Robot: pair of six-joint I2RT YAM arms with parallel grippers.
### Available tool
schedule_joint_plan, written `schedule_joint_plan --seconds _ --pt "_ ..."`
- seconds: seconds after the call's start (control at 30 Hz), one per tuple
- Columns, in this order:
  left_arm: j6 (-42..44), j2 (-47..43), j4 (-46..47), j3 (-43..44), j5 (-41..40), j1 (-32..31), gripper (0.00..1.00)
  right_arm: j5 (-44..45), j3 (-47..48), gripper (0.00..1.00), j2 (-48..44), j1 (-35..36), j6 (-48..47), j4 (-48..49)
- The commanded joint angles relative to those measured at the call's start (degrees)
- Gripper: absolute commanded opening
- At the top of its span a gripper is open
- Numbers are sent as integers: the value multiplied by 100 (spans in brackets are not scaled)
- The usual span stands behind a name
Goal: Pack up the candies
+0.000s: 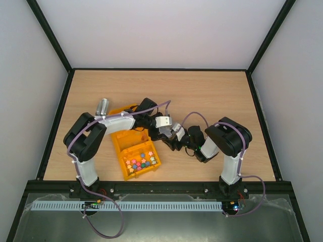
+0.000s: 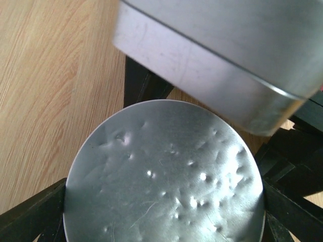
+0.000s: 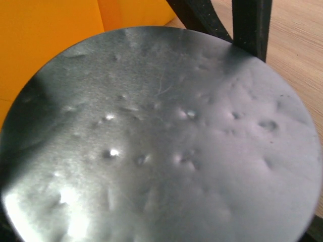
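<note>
The candies (image 1: 141, 161) are small sweets in mixed bright colours, lying in the near end of an orange box (image 1: 127, 143). My left gripper (image 1: 162, 132) reaches right past the box. In the left wrist view it (image 2: 162, 216) is shut on a dented round metal piece (image 2: 166, 176), with black fingers (image 2: 30, 219) at both lower corners. A second metal piece (image 2: 227, 60) hangs just above it. My right gripper (image 1: 176, 141) meets the left one. In its wrist view a dented round metal face (image 3: 161, 141) fills the frame, held close to the gripper (image 3: 161, 201).
A shiny metal cup (image 1: 103, 107) lies on the wooden table (image 1: 212, 91) behind the left arm. The orange box wall (image 3: 55, 35) is close at the right wrist's upper left. Black frame rails (image 1: 262, 116) border the table.
</note>
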Motion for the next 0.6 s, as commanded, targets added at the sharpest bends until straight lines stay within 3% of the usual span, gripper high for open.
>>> schedule_joint_plan --seconds 0.0,0.17,0.27,0.4,0.57 --pt "-1551 -106 689 -394 -525 -183 80 362 93 37 24 32 170 60" --pt "-2367 -58 950 -381 -1028 -218 78 425 154 37 66 32 235 28" --pt "-2269 -38 879 -357 -912 -241 77 342 178 37 80 33 230 26" --pt "-542 -57 229 -310 -171 -180 77 161 153 37 69 32 112 28" --pt "1494 256 -1439 197 266 -74 75 -100 121 37 42 32 -99 32"
